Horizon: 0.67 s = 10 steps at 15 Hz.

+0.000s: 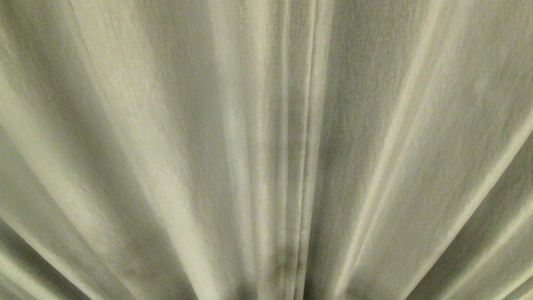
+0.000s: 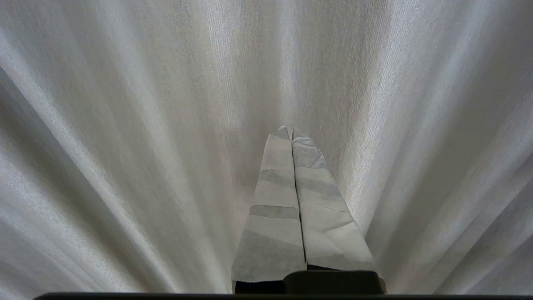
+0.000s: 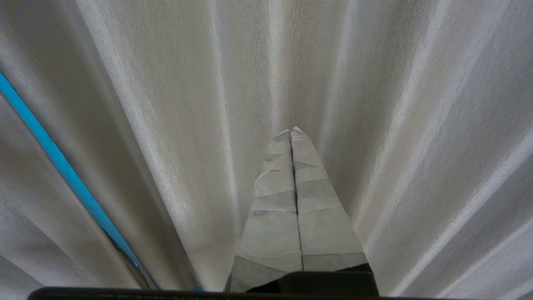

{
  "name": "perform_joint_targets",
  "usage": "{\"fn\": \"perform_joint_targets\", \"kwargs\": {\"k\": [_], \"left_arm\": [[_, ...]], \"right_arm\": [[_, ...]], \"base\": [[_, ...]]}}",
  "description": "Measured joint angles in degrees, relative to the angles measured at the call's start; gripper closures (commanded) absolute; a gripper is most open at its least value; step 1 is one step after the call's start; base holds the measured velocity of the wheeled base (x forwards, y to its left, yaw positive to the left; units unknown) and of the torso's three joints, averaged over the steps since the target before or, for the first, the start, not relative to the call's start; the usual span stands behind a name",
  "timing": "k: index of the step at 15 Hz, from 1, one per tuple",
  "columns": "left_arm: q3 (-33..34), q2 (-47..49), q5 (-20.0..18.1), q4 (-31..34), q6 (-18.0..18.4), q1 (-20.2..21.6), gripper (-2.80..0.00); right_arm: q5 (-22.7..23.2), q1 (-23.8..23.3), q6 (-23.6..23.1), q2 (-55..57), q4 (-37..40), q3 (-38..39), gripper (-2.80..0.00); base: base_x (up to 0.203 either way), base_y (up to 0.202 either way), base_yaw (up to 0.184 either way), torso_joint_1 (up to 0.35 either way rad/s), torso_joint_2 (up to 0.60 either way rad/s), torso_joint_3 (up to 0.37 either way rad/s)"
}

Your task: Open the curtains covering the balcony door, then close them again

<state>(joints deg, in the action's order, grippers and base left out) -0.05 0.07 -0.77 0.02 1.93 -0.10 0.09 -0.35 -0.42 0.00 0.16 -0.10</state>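
Observation:
Pleated grey-beige curtains [image 1: 175, 158] fill the whole head view, hanging drawn; two hemmed edges meet at a seam [image 1: 306, 166] near the middle. The balcony door is hidden behind them. Neither arm shows in the head view. In the left wrist view my left gripper [image 2: 290, 130], its fingers wrapped in pale tape, is shut with nothing between them, its tips close to the curtain fabric [image 2: 166, 125]. The right wrist view has my right gripper [image 3: 291, 131] shut and empty the same way, pointing at the curtain folds [image 3: 395, 125].
A thin bright blue strip [image 3: 62, 166] runs slantwise between curtain folds in the right wrist view. Curtain fabric surrounds both grippers.

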Motion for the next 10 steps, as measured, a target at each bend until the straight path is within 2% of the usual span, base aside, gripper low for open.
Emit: {"fn": "perform_joint_targets", "kwargs": {"k": [10], "left_arm": [[0.0,0.0,0.0,0.0,0.0,0.0,0.0]], "right_arm": [[0.0,0.0,-0.3,0.0,-0.2,0.0,0.0]], "base": [[0.0,0.0,0.0,0.0,0.0,0.0]]}}
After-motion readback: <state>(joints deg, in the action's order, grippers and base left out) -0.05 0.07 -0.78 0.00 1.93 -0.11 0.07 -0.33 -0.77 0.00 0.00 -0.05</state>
